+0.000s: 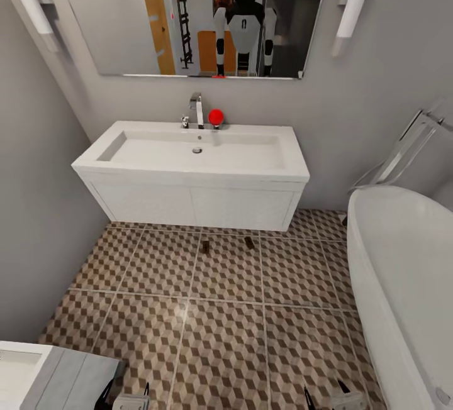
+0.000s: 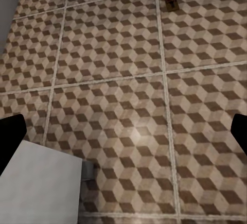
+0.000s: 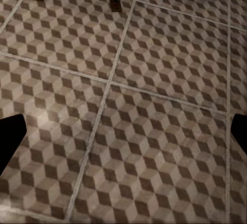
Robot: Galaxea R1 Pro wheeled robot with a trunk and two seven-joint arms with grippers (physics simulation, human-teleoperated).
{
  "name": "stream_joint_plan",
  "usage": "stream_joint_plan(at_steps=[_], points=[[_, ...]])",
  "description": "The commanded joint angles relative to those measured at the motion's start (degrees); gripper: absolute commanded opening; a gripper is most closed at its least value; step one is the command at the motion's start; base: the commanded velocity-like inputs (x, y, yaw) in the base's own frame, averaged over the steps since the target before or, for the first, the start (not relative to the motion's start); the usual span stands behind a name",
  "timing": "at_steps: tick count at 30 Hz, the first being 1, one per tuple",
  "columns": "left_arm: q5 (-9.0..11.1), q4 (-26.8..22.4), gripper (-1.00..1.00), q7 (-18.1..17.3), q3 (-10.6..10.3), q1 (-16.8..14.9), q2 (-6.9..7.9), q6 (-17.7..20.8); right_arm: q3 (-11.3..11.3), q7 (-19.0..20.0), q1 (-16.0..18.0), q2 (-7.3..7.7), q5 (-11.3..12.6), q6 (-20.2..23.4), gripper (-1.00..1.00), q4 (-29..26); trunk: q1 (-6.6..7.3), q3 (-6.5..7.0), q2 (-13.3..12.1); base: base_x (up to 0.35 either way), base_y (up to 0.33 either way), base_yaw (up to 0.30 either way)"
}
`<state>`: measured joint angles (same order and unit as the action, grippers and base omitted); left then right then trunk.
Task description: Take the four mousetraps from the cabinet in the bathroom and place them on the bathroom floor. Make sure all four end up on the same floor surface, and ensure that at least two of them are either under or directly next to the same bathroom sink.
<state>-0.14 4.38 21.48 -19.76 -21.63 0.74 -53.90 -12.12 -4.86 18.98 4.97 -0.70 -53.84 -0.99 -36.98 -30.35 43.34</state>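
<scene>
Bathroom floor [image 1: 226,322] spans our view. Bathroom sink [image 1: 195,152] ahead. Two mousetraps [image 1: 205,246] [image 1: 250,243] lie just before vanity, we judge to meet sink condition. Left pincer [image 1: 129,397], right pincer [image 1: 327,397] both spread, empty; likely two traps remain.

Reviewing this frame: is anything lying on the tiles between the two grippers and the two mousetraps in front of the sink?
Nothing visible. Bare bathroom floor runs from the left gripper and right gripper up to both mousetraps by the sink vanity. The bathtub stands off to the right.
</scene>
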Motion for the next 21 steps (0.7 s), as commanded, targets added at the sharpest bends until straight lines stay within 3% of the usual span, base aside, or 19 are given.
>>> stream_joint_plan(at_steps=[1,6,13,21], points=[[-0.03,0.19,1.0,0.41,-0.46,-0.08,-0.07,-0.18,-0.49,-0.51,-0.29,-0.06,-0.05,-0.07,1.0,0.01,0.22,0.13,-0.37,0.0,0.0,0.0],[-0.03,0.19,1.0,0.41,-0.46,-0.08,-0.17,-0.16,-0.3,-0.63,-0.55,-0.53,0.64,0.23,1.0,-0.05,1.31,1.03,-2.38,0.0,0.0,0.0],[-0.03,0.19,1.0,0.41,-0.46,-0.08,-0.71,0.14,0.13,-0.5,-0.61,-0.62,8.41,1.6,1.0,-0.14,2.85,2.29,-5.18,0.0,0.0,0.0],[-0.03,0.19,1.0,0.41,-0.46,-0.08,-0.91,0.19,0.17,-0.45,-0.62,-0.56,10.45,2.47,1.0,-0.15,4.61,3.73,-8.39,0.0,0.0,0.0]])
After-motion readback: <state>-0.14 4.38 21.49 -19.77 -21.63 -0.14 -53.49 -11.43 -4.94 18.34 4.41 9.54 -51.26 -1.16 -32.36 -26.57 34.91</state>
